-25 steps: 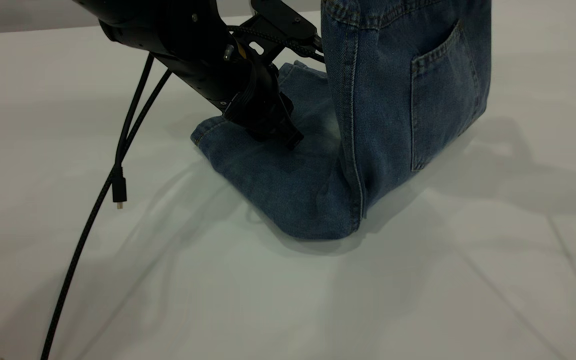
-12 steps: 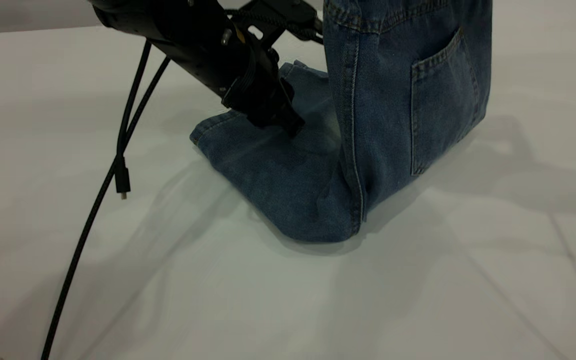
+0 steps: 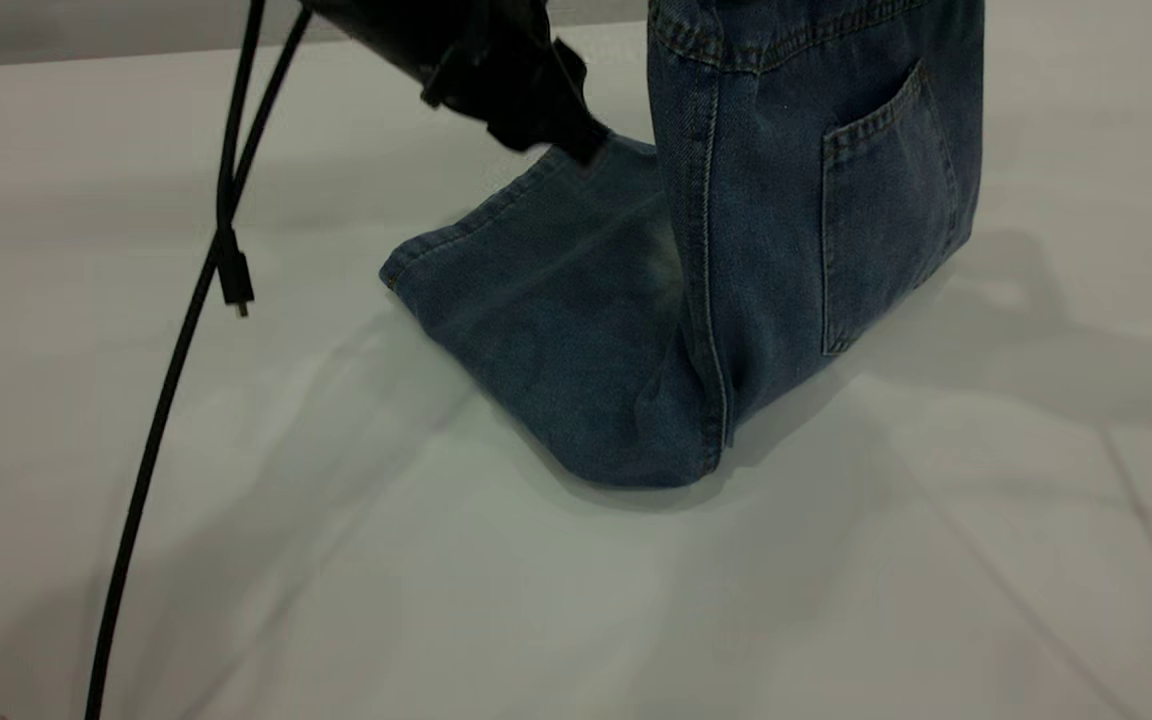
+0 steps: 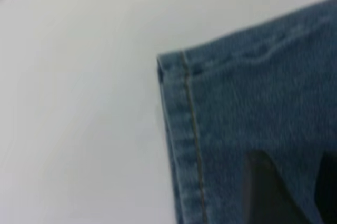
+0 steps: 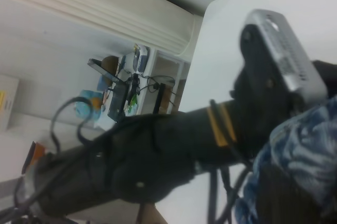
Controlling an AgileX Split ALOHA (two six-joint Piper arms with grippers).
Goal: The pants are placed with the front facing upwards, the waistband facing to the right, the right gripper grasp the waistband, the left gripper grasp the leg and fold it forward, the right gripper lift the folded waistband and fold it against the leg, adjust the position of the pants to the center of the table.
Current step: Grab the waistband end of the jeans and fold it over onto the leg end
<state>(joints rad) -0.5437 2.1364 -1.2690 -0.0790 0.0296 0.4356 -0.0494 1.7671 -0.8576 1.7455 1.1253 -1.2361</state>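
pants hang upright w/ leg on worktop; my left gripper fingers are apart above the leg, holding nothing; right fingers: can't tell.

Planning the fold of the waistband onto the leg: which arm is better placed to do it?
The right arm, probably. In the right wrist view its claw is bunched in denim, and the pants hang upright from above. The left claw is at the far edge of the leg lying on the table, and would be in the way.
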